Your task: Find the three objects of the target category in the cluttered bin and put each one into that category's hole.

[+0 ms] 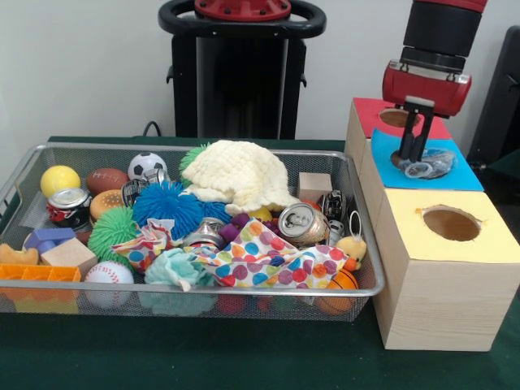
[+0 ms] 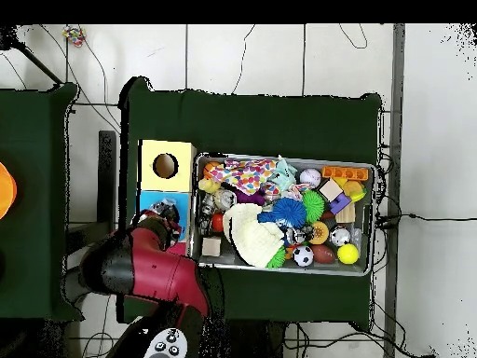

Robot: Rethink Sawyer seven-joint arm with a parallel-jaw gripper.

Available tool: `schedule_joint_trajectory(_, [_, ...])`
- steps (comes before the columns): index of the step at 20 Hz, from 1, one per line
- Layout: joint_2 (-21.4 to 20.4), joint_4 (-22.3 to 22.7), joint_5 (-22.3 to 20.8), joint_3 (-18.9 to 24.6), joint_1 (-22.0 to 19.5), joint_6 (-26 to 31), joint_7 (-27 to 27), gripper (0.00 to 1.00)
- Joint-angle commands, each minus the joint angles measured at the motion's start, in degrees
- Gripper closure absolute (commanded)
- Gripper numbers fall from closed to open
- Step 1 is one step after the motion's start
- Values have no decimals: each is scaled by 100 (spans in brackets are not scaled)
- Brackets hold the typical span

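Surface: dark green cloth (image 1: pixel 244 357) is spread over the table, with a pale wall seen behind.
Fingers: the black fingers (image 1: pixel 418 134) are held close together, pointing down at a slight tilt over the blue box's hole; whether they pinch the item below cannot be told.
Gripper: the gripper (image 1: pixel 413 154) hangs beneath a red wrist, directly above the blue-topped box (image 1: pixel 463 175).
Held item: a crumpled clear plastic piece (image 1: pixel 429 165) is seen at the fingertips, lying on the blue top at the hole's edge.
Item look: it is transparent, greyish and wrinkled, with a ring-like rim at its left end.
Item axis: its long axis is laid roughly left to right in the front view, the rim end nearest the fingers.
Boxes: a red-topped box (image 1: pixel 370 114) sits behind the blue one, and a yellow-topped box (image 1: pixel 439 268) with an open round hole in front.
Bin: a wire mesh bin (image 1: pixel 187 296) stands just beside the boxes, crowded with things.
Bin contents: a crushed can (image 1: pixel 302 223), a cream knitted hat (image 1: pixel 240 175), a blue spiky ball (image 1: pixel 166 205) and a polka-dot cloth (image 1: pixel 268 264) are seen.
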Motion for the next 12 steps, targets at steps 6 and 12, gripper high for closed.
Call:
schedule_joint_trajectory(6, [801, 110, -184, 1500, -614, -1028, 1129, 100])
schedule_joint_trajectory(12, [958, 5, -205, 1306, -494, -958, 1006, 100])
